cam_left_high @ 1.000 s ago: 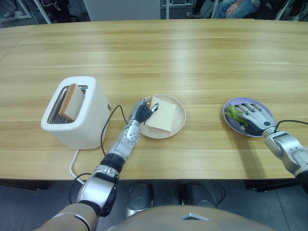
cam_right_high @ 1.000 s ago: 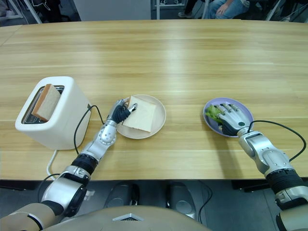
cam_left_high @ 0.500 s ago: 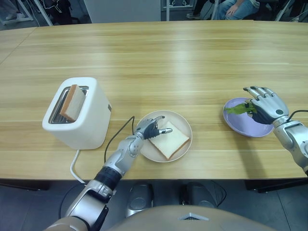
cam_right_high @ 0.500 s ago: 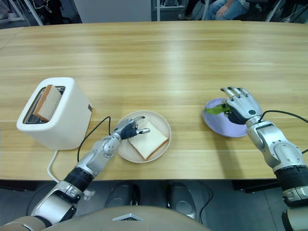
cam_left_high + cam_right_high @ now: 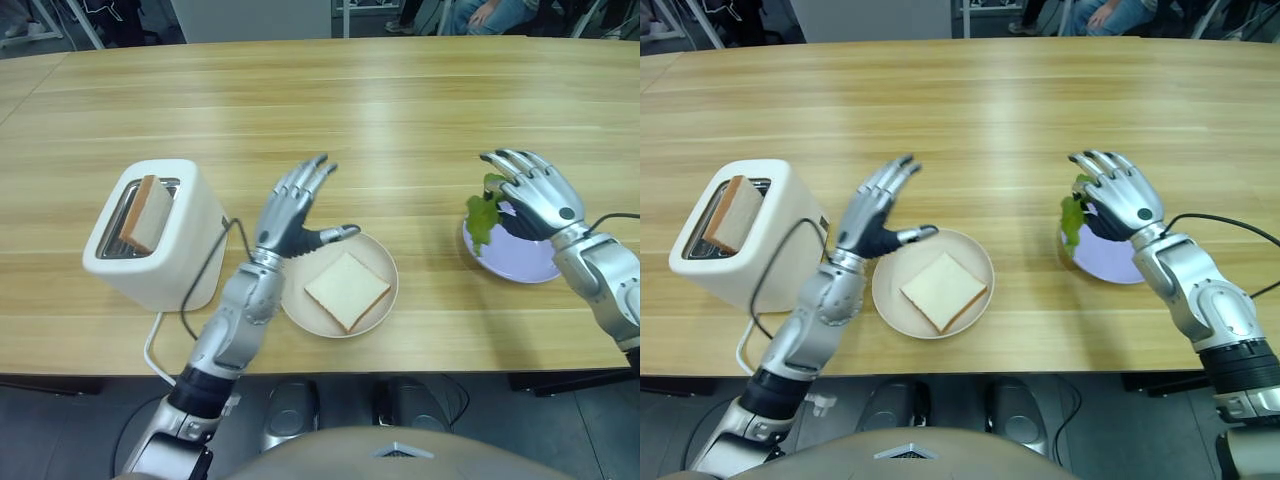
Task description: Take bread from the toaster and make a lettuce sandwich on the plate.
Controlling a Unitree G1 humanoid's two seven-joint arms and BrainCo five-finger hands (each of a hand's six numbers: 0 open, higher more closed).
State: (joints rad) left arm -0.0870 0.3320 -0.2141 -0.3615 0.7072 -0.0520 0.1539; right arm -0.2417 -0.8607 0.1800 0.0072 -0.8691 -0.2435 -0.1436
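— Now, whereabouts for the lettuce [image 5: 485, 213]?
— Hanging from the right hand [image 5: 538, 195], pinched at its top between thumb and curled fingers, poised over the purple plate [image 5: 525, 265] near the front right of the tabletop [image 5: 400, 110].
— And the target?
— One bread slice [image 5: 346, 290], lying flat on the beige plate [image 5: 383, 265], close to the front edge and about midway along it. So: directly left of the leaf-holding fingers, lower down, well apart. Looks like a sideways carry along the front edge, then a lowering onto the slice.
— Left hand [image 5: 292, 212]?
— Poised above the tabletop between toaster [image 5: 150, 265] and beige plate, fingers fanned wide, gripping nothing. Nearer to the plate than the right hand, yet free; probably best kept clear of the leaf's path.
— And the second slice [image 5: 143, 212]?
— Standing on edge in the toaster's slot, toward the front left corner, long side running away from the front edge. Near the left hand, far from the right; likely a job for the left, after laying the lettuce.
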